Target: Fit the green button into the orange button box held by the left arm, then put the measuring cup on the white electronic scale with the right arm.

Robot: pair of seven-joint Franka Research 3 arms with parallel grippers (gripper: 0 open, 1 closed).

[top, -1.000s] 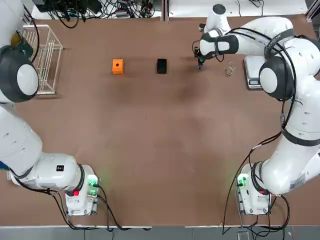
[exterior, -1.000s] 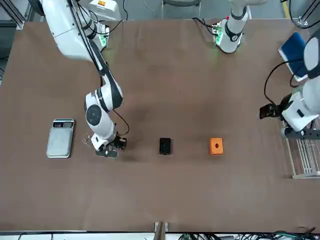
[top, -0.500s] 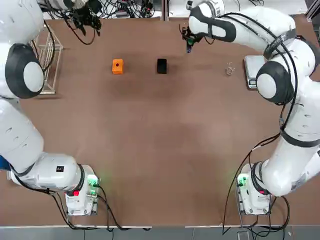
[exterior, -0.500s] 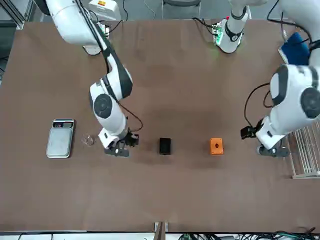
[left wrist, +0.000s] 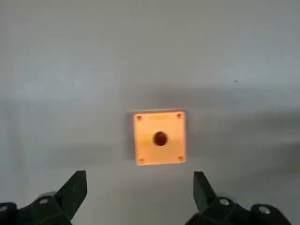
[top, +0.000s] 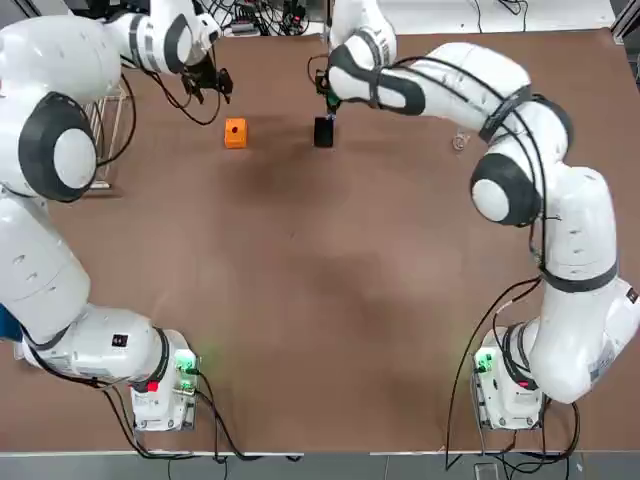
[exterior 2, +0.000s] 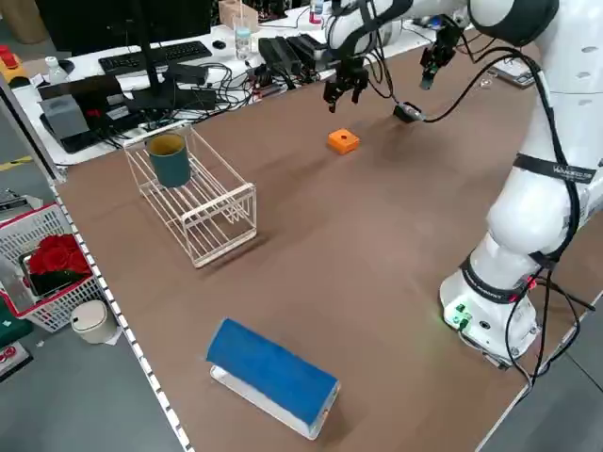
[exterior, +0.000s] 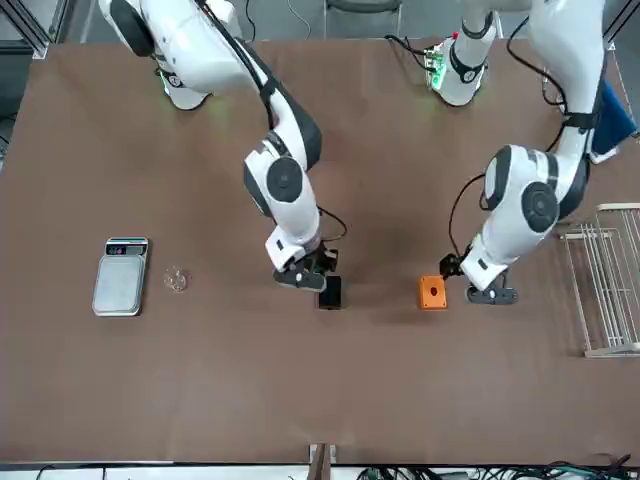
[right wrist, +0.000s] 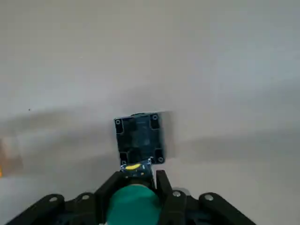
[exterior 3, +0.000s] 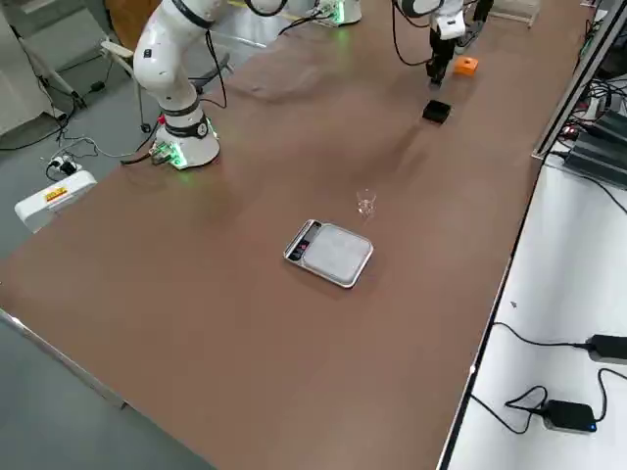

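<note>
On the brown table [top: 320, 300] the white electronic scale [exterior: 118, 281] lies well apart from both grippers – the left gripper [left wrist: 138, 194], fingers spread, hangs above the orange button box [left wrist: 159, 138], the right gripper [right wrist: 136, 187] pinches the green button [right wrist: 135, 202] over a black block [right wrist: 139, 136] – and the measuring cup [exterior: 176, 279] stands just beside the scale.
</note>
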